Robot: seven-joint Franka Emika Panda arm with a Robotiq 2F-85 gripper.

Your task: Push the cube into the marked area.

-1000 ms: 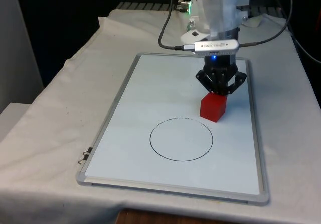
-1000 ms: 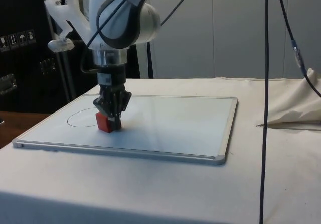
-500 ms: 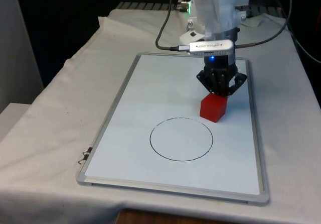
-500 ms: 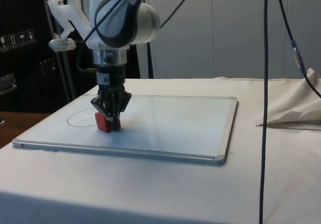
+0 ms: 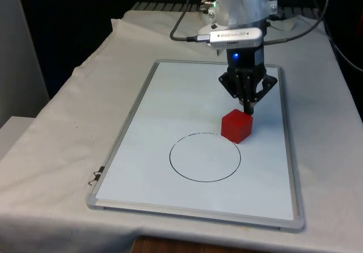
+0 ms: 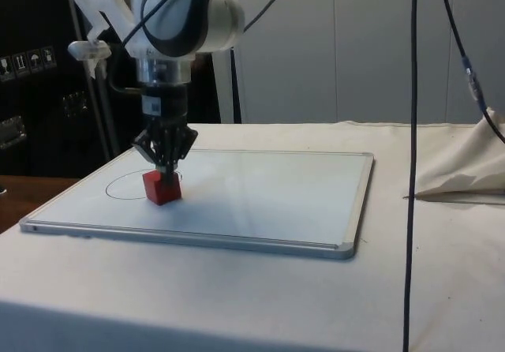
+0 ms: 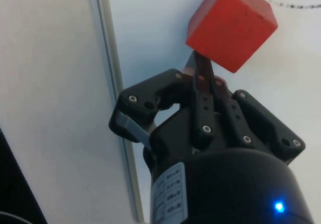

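Front view: the gripper [image 5: 248,109], fingers pressed together into a single blade, stands upright at the far edge of the red cube [image 5: 236,126]. The cube rests on the whiteboard [image 5: 147,117] just outside the drawn circle [image 5: 205,157], at about 1 o'clock on that ring, its near corner at or touching the line. Wrist view: the closed fingertips [image 7: 199,72] meet one face of the cube [image 7: 231,25], with the circle's line [image 7: 296,5] just beyond it. Side view: the gripper [image 6: 164,165] is lowered close to the board at the cube's near right side. The push appears to be under way and only just begun. The next move calls for a steady shove toward 7 o'clock, kept centred on the face so that the cube does not pivot off the narrow tip. Nothing lies between cube and circle. The board's metal frame [image 5: 290,151] and a binder clip [image 5: 95,177] lie well apart from the path.
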